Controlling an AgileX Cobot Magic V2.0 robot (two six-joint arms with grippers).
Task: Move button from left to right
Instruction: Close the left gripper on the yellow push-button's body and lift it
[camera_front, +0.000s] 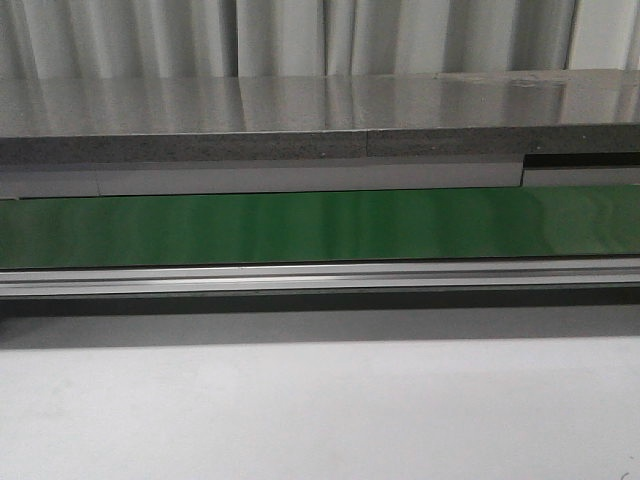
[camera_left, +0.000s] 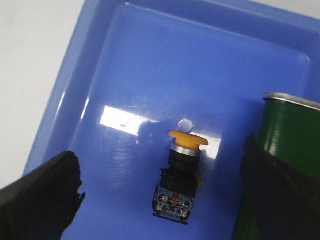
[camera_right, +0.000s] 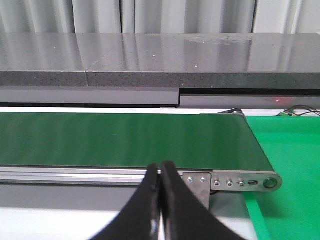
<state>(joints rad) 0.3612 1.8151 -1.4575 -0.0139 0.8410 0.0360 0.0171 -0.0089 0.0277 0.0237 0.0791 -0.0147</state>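
Note:
The button (camera_left: 181, 175), with a yellow-orange head on a black body and a clear terminal block, lies on its side in a blue tray (camera_left: 150, 65) in the left wrist view. My left gripper (camera_left: 160, 192) is open above the tray, its black fingers (camera_left: 45, 192) wide apart on either side of the button and not touching it. My right gripper (camera_right: 160, 170) is shut and empty, its fingertips pressed together in front of the green belt (camera_right: 125, 137) near the belt's right end. No gripper and no button show in the front view.
The green conveyor belt (camera_front: 320, 225) runs across the front view with an aluminium rail (camera_front: 320, 278) along its near side and a grey stone ledge (camera_front: 300, 120) behind. The belt's end roller (camera_left: 290, 135) overhangs the tray. A green surface (camera_right: 290, 165) lies past the belt's right end.

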